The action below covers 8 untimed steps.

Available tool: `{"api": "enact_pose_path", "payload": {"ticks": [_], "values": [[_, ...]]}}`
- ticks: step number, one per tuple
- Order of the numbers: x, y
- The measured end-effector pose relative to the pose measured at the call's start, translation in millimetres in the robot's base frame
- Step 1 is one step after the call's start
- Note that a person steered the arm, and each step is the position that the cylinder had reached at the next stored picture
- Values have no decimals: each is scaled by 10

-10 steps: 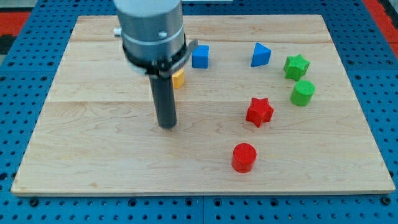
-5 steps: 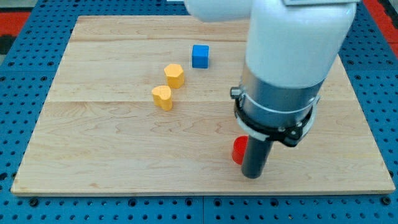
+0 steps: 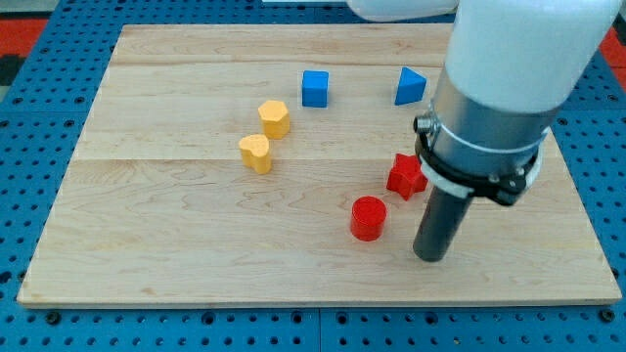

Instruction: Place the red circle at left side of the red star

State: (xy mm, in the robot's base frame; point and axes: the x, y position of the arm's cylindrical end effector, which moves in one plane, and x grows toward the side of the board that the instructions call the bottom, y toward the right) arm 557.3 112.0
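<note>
- My tip (image 3: 431, 256), a bare rod with no pincer to spread or pinch, rests right of the red circle (image 3: 369, 217).
- The red star (image 3: 405, 175) lies beyond; a steady, gentle leftward-upward nudge looks best.

A pale wooden board (image 3: 147, 235) lies on a blue perforated surface (image 3: 29, 147), red at the top corners.

Desk (image 3: 147, 225): pale wooden board on blue pegboard. Lying on it: red circle (image 3: 369, 217) just below-left of red star (image 3: 404, 176); blue cube (image 3: 314, 88) and blue triangular block (image 3: 410, 86) near the view's top; two yellow blocks (image 3: 275, 118) (image 3: 255, 153) left of centre.
</note>
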Motion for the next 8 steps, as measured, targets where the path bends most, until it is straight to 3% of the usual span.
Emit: {"api": "enact_pose_path", "payload": {"ticks": [4, 7, 8], "values": [[110, -687], [-611, -904], [-413, -849]]}}
